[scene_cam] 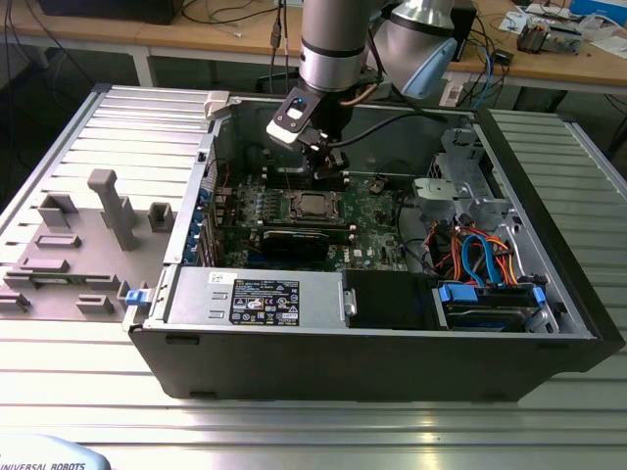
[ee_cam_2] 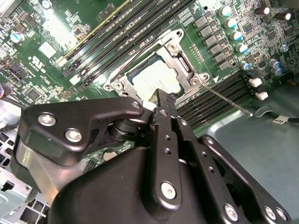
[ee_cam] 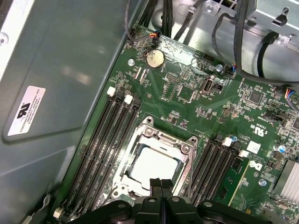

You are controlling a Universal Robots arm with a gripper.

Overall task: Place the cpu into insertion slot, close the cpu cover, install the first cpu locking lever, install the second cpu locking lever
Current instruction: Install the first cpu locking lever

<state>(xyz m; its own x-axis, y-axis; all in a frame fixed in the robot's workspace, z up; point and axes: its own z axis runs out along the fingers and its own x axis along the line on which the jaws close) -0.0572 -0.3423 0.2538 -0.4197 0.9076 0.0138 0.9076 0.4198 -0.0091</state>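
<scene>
Pincer: Its fingers are seen shut together with nothing between them. The pincer [ee_cam: 161,183] is poised just over one edge of the cover, low inside the case [scene_cam: 392,362].
Cpu: The cpu [ee_cam: 156,165] is seated in the slot [scene_cam: 292,208], and its silver top is framed by the cover's window.
Cover: The cover [ee_cam: 161,140] is judged to be lying down flat over the cpu. Whether it is fully seated cannot be told.
Lever: In the second wrist view a thin lever [ee_cam_2: 226,99] is seen running out from a socket corner over the memory slots [ee_cam_2: 219,95]. It is judged unlatched.
Risk, slip: The lever is a thin round wire. If it is pressed off-centre by the shut fingertips, it could be lost sideways and spring back.
Risk, board: After a slip the fingertips could be driven into the motherboard [ee_cam: 187,93] or the memory slots beside the socket, and parts could be scraped.
Risk, cover: If the cover is not fully down, the lever could be forced against it, and the frame or the pins beneath could be bent.
Risk, cpu: Contact with the cpu's top is possible if the descent is misjudged.
Risk, order: If the levers are latched in the wrong order, the cover tab could be left unclamped.
</scene>
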